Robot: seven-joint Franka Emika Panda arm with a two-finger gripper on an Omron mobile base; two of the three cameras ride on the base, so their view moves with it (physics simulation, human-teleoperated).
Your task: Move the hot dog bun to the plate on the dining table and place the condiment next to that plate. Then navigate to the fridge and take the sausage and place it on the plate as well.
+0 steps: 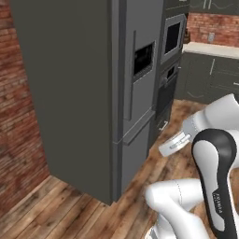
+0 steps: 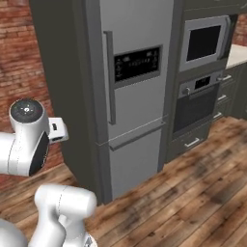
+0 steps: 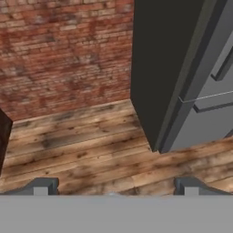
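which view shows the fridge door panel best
The right base view: the fridge faces the camera, its black panel and handle clear. The left base view sees the panel obliquely. The hand view catches the fridge's lower corner, not the panel.

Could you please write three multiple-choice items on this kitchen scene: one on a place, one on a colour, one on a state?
1. The oven stands where, in the right base view?
A. right of the fridge
B. left of the fridge
C. on the floor boards

2. The wall beside the fridge is
A. white tile
B. red brick
C. green paint

3. The fridge door is
A. wide open
B. removed
C. closed

Answers: 1 A, the oven sits right of the fridge; 2 B, red bricks show; 3 C, the door lies flush.
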